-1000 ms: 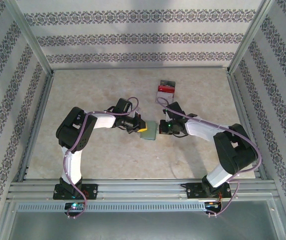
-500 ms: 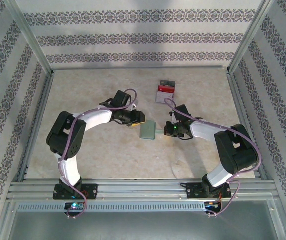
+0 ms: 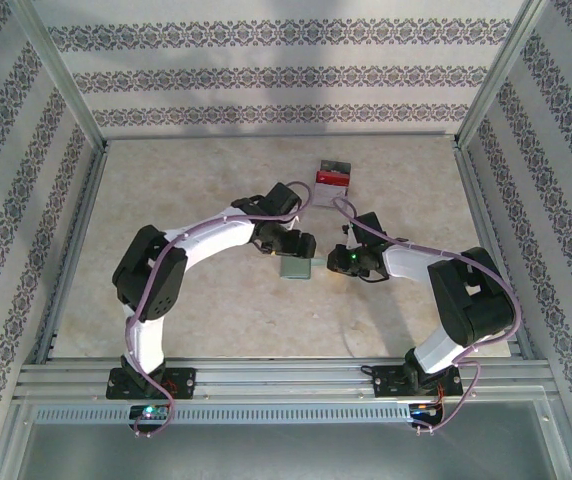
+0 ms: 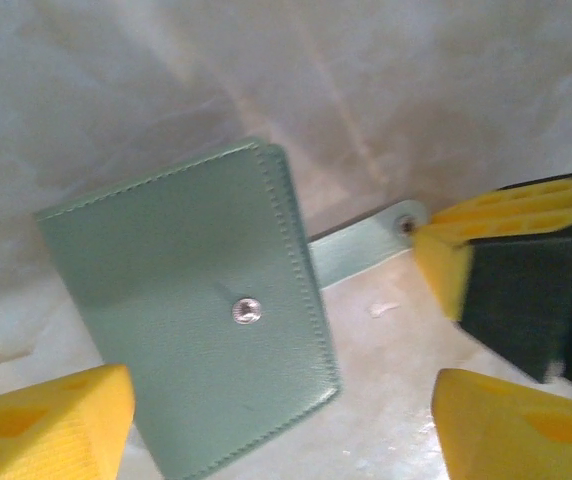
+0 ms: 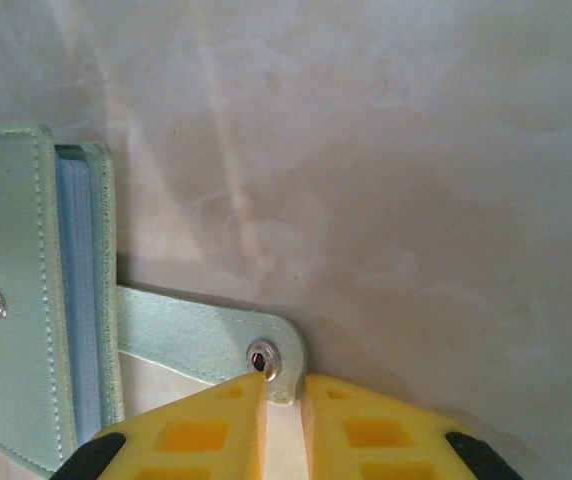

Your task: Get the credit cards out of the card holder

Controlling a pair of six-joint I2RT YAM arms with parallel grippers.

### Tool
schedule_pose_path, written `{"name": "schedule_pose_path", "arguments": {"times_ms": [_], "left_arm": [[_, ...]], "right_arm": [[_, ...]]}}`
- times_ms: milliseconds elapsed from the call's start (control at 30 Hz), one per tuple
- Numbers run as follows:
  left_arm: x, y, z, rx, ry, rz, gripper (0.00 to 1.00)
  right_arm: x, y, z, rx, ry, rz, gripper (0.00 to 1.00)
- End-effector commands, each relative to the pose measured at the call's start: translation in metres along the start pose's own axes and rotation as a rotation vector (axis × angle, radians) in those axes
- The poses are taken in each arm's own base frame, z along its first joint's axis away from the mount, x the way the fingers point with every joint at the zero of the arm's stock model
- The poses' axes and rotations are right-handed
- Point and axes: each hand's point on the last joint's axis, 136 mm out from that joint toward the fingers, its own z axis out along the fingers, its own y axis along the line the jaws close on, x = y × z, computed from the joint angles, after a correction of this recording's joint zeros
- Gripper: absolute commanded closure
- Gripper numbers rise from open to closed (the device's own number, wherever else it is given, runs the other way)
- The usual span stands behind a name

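Yellow-padded fingers (image 4: 56, 420) of the left gripper (image 3: 297, 248) stand spread wide, holding nothing, one on each side of the card holder (image 4: 186, 300), above it in the wrist view. Grey-green and stitched along its edges, the card holder lies closed and flat on the pale marbled table (image 3: 166, 180), about midway between the two arms, with a small metal stud on its upper face. Its blue-grey inner leaves show along the edge that faces right. From that edge a narrow strap (image 5: 186, 335) runs out unfastened, flat on the table, ending in a metal snap (image 5: 262, 357). Farther back lies a red and grey stack of cards (image 3: 332, 178), well apart from the holder. At the snap sit the tips of the right gripper (image 5: 284, 385), its fingers (image 5: 206, 430) almost together with a slim gap; whether they pinch the strap's end I cannot tell.
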Motion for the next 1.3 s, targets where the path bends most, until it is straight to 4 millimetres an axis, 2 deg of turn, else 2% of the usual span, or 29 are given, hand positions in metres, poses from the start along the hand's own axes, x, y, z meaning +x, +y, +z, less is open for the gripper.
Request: {"name": "schedule_pose_path", "arguments": {"times_ms": [0, 167, 633, 900, 1000, 1067, 1267], "left_arm": [[0.012, 0.013, 0.005, -0.117, 0.055, 0.032, 0.14], [0.011, 0.013, 0.012, -0.207, 0.068, 0.082, 0.00], [0.009, 0.020, 0.038, -0.263, 0.113, 0.060, 0.00], [0.010, 0.030, 0.042, -0.317, 0.120, 0.055, 0.05], [0.011, 0.028, 0.043, -0.292, 0.117, 0.044, 0.13], [0.011, 0.026, 0.044, -0.269, 0.110, 0.031, 0.16], [0.016, 0.034, 0.047, -0.282, 0.122, 0.017, 0.16]], "right_arm": [[0.004, -0.008, 0.004, -0.011, 0.007, 0.028, 0.83], [0.003, -0.011, 0.005, -0.022, 0.010, 0.044, 0.83], [0.008, -0.016, 0.016, -0.023, 0.040, 0.062, 0.84], [0.008, -0.018, 0.017, -0.021, 0.043, 0.069, 0.84], [0.004, -0.014, 0.013, -0.033, 0.032, 0.064, 0.84], [0.001, -0.010, 0.008, -0.049, 0.020, 0.063, 0.84], [-0.013, 0.004, -0.019, -0.090, -0.033, 0.050, 0.78]]}}
